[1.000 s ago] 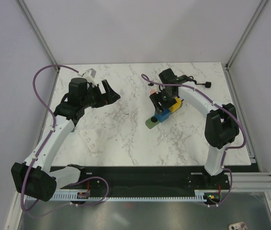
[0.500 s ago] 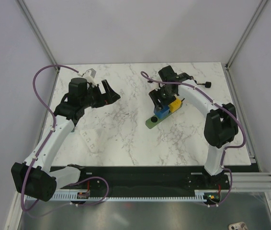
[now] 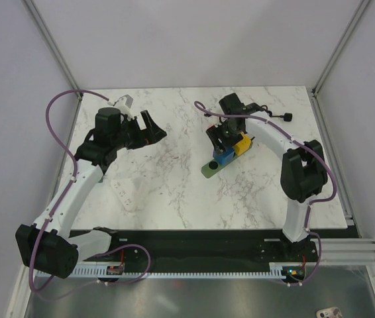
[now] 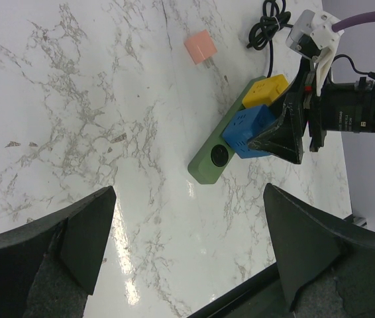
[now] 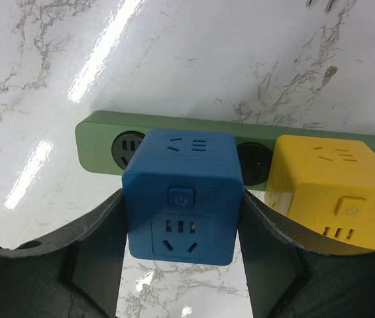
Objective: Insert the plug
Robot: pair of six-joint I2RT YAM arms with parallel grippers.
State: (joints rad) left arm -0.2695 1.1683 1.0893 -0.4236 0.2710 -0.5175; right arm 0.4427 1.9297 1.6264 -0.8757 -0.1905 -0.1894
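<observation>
A green power strip (image 3: 208,171) lies mid-table, also seen in the left wrist view (image 4: 213,161) and the right wrist view (image 5: 97,132). A blue cube plug (image 5: 184,195) stands on its middle socket, and my right gripper (image 5: 182,207) is shut on its two sides. From above, the right gripper (image 3: 223,142) covers much of the blue plug (image 3: 224,158). I cannot tell how deep its pins sit. A yellow cube plug (image 5: 336,192) stands on the strip beside it. My left gripper (image 3: 153,128) hovers open and holds nothing, well left of the strip.
A pink cube (image 4: 199,47) lies loose on the marble beyond the strip. A black cable (image 3: 277,117) runs along the back right. A white flat piece (image 3: 124,196) lies near the left arm. Open sockets (image 5: 128,150) show on the strip.
The right arm's elbow has shifted slightly left, and the blue plug has nudged a little. The left arm has not moved.
</observation>
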